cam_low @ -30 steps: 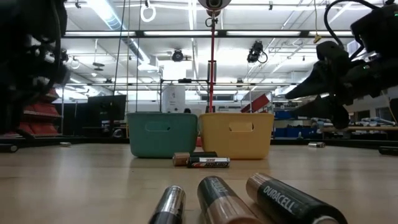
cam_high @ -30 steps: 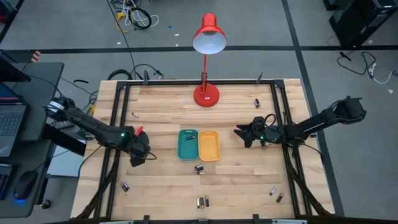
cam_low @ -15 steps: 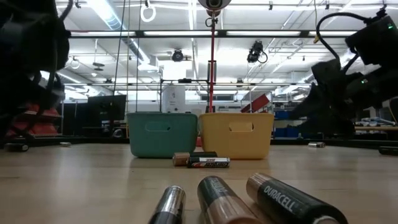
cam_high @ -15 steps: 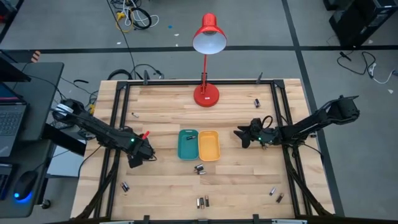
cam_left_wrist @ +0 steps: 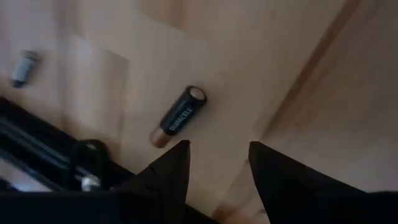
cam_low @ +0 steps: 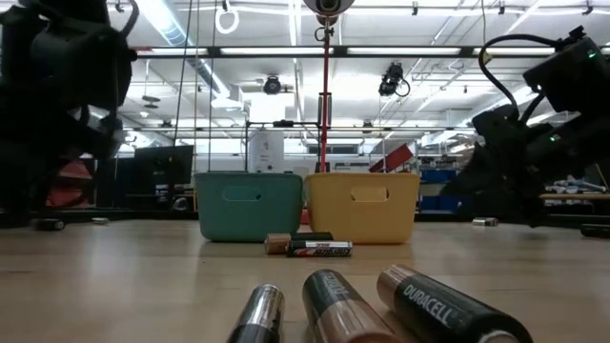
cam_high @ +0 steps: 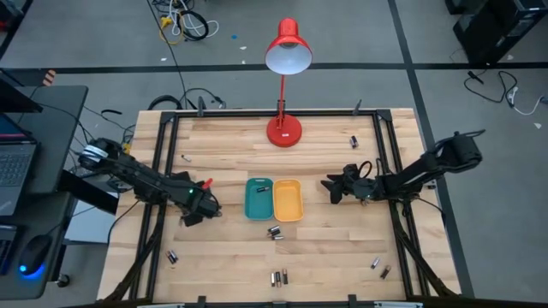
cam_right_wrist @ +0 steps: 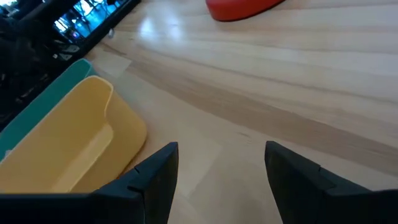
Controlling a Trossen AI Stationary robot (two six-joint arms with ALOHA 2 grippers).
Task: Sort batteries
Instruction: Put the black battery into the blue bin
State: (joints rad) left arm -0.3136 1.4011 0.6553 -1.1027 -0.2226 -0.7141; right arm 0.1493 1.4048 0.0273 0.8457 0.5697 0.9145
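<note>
Batteries, loose, scattered on the table. Nearest item: battery, copper-and-black, just beyond my left gripper, jaws spread and empty; its long axis runs slantwise to the gap, so I judge a wrist turn is needed. Right gripper, jaws spread, empty, beside the yellow tray, no battery before it.

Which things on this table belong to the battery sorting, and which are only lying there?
For the job: batteries, teal tray, yellow tray, left gripper, right gripper, both open and empty.

Not for the job: red lamp, laptop beside the table.
</note>
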